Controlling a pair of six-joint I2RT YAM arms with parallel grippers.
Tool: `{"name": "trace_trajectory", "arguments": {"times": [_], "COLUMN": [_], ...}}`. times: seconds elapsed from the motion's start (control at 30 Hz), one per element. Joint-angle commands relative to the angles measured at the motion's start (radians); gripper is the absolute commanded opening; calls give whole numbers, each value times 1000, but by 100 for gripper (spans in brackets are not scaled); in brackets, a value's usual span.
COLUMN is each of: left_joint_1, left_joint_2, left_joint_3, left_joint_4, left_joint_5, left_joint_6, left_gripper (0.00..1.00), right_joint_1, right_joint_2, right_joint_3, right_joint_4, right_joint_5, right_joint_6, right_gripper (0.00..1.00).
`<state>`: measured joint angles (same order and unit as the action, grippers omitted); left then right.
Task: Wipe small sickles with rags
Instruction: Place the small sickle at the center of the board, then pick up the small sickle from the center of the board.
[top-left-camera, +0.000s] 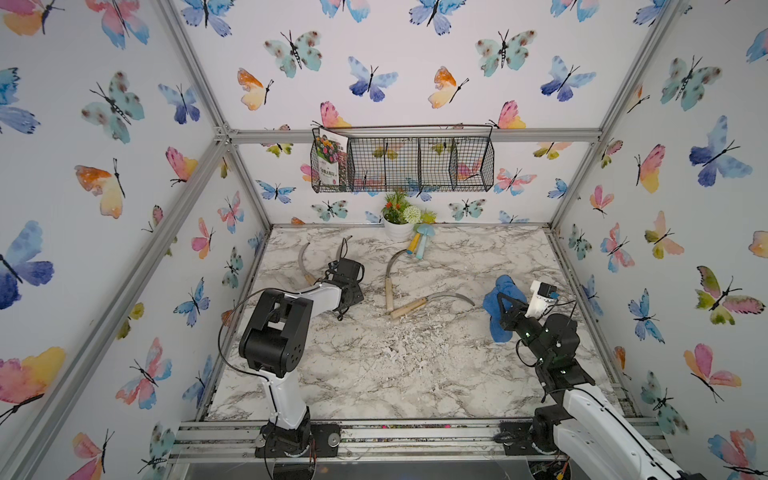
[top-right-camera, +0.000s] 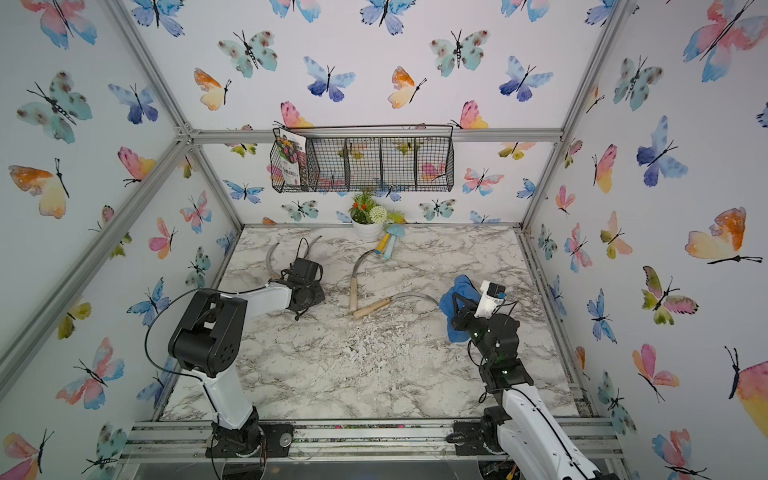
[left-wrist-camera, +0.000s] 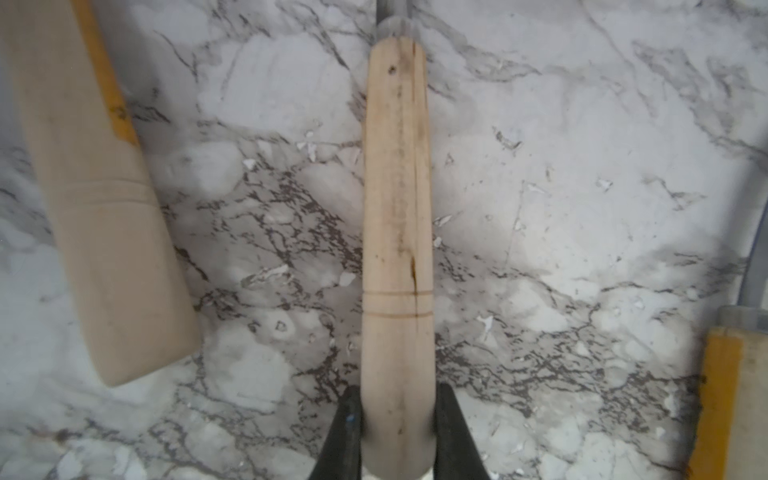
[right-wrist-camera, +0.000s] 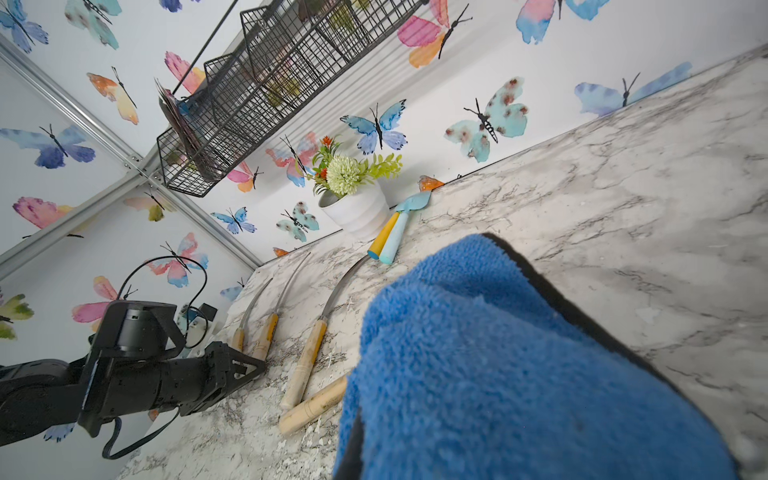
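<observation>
Sickles (top-left-camera: 409, 308) lie across the far half of the marble counter (top-left-camera: 415, 386), four in all, and one of them is in hand. The left tool (left-wrist-camera: 397, 388) is clamped almost shut on the butt end of a pale wooden handle (left-wrist-camera: 397, 187), with a finger pressed to each side. Gripping that far back looks deliberate, since it leaves most of the handle and the whole blade bare for wiping. A neighbouring handle (left-wrist-camera: 95, 216) lies just beside it on the counter.

In both top views the wrist body covers the pinch. I cannot say for sure which of the two far-left blades (top-left-camera: 302, 257) belongs to the held sickle.

The right tool (top-left-camera: 503, 302) is fully closed on the blue rag (top-left-camera: 496, 328), which is bunched around its fingers. It sits over the right side of the counter, well apart from the held sickle. A gathered wad like that should give a thick pad to press along a thin curved edge, and it keeps the metal off the fingers.

The middle sickle (top-left-camera: 390, 286) and the slanting sickle (top-left-camera: 449, 296) lie between the two arms, their handle ends close together. Either arm could probably reach them when their turn comes. White flakes (top-left-camera: 399, 340) litter the counter nearer the arms.

Wiping is under way, and the held sickle is being set down at the far left. Next the left tool must open and leave it there, then most likely go to the middle sickle.
</observation>
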<state>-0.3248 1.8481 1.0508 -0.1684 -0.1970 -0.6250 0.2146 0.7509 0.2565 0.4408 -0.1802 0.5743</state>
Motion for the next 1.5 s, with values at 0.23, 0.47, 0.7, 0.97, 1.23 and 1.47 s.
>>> {"name": "trace_trajectory", "arguments": {"times": [0.23,0.47,0.7,0.97,1.23,1.47], "left_joint_1": [-2,-2,-15,-242,-378,-417], "left_joint_2": [122,56,-191,-595,-584,-425], "left_joint_3": [134,83,-27,-284,-460,-433], "left_joint_4": [-184,-150,-98,224,502,545], "left_joint_5": [-31,-6,3,-291,-181,-145], "left_joint_6": [36,41,6,90,140,113], "left_gripper": [0,54,99,99,99,96], "right_joint_1": [-4,-4,-3,-4,-5,-4], "right_joint_2": [1,2,-2,0,-10,-17], "right_joint_3": [-7,-7,-6,-5,-9,-14], "right_joint_4": [2,2,-1,-3,-11,-13], "right_joint_5": [13,10,8,-1,-16,-21], "right_joint_6": [-25,-25,-25,-25,-24,-24], "right_gripper": [2,2,2,2,2,2]}}
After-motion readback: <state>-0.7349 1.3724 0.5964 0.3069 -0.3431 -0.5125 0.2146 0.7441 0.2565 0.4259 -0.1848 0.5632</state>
